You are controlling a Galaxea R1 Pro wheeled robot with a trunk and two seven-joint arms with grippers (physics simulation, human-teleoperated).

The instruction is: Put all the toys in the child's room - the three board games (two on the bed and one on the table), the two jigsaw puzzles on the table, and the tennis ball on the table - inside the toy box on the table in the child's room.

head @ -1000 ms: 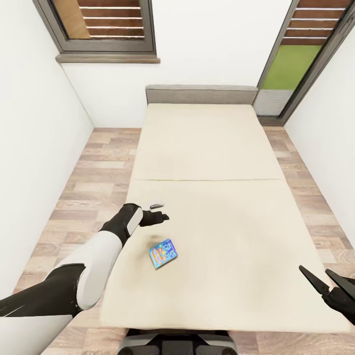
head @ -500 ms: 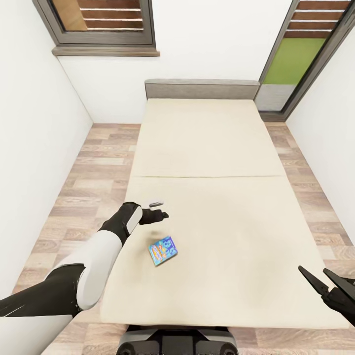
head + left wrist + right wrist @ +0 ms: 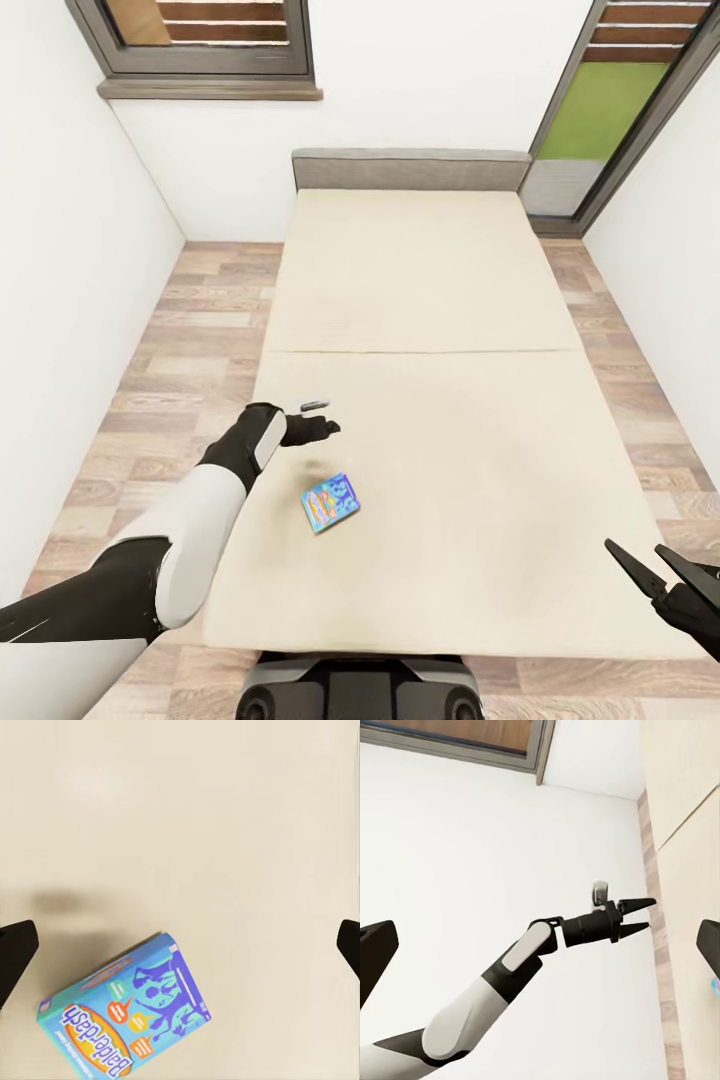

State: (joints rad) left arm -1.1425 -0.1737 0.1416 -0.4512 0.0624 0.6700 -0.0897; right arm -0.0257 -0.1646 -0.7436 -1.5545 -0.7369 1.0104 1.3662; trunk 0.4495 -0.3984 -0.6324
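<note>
Lying flat on the bed (image 3: 420, 420), near its left edge and toward the foot, the light blue board game (image 3: 331, 503) sits askew with nothing touching it. Compared with the two earlier head shots, the headboard and window sill have slid up the frame and the game and left arm sit slightly higher too, so the camera has tipped or the base crept in. The box itself looks unmoved on the mattress. The left pincer (image 3: 322, 428) has kept its place just beyond the box, hovering above the mattress. It is empty: its fingers show parted in the right wrist view (image 3: 639, 915), and the left wrist view has dark fingertips (image 3: 16, 952) at both edges with the box (image 3: 127, 1016) low between them, off centre. My read: approach phase, no grasp yet, and the pincer must come back toward the robot and down to straddle the box.

Right pincer (image 3: 665, 578) hangs open and empty off the bed's right foot corner, well apart from the game. Only one game box is visible on the bed. Nothing blocks the pick: bare mattress all round, white wall (image 3: 70, 280) and plank floor (image 3: 190, 340) to the left. Soft mattress and a flat, thin box may make getting the fingers around it fiddly.
</note>
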